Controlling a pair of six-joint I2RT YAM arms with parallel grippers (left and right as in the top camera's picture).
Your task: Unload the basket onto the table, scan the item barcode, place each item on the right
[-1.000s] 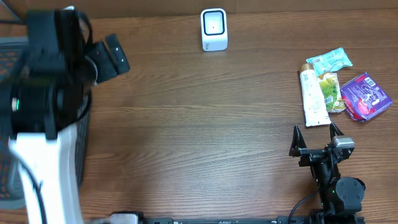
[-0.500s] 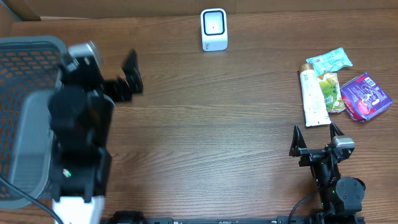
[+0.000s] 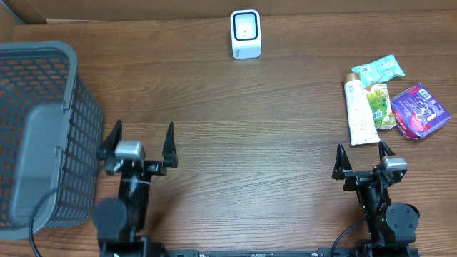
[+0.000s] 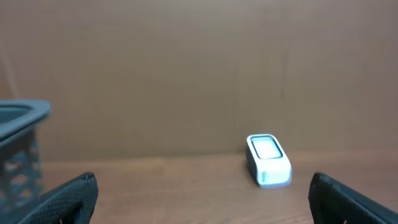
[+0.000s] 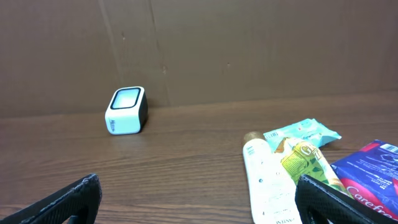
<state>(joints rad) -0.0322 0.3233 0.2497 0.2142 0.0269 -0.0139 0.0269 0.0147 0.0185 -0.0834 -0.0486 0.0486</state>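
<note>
While positioned at front edge of worktop point(image 3: 250, 143), left end effector point(image 3: 141, 135) and right end effector point(image 3: 362, 151) stand wide open, gripping nothing; writing on white tube point(image 3: 360, 111) unreadable.

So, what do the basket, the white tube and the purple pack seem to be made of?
The basket is probably hard plastic, matte grey: moulded mesh walls under a solid rim. The tube is likely soft plastic, smooth white with a gold-coloured cap. The purple pack seems thin plastic film, glossy: it shows wrinkles and light reflections.
</note>
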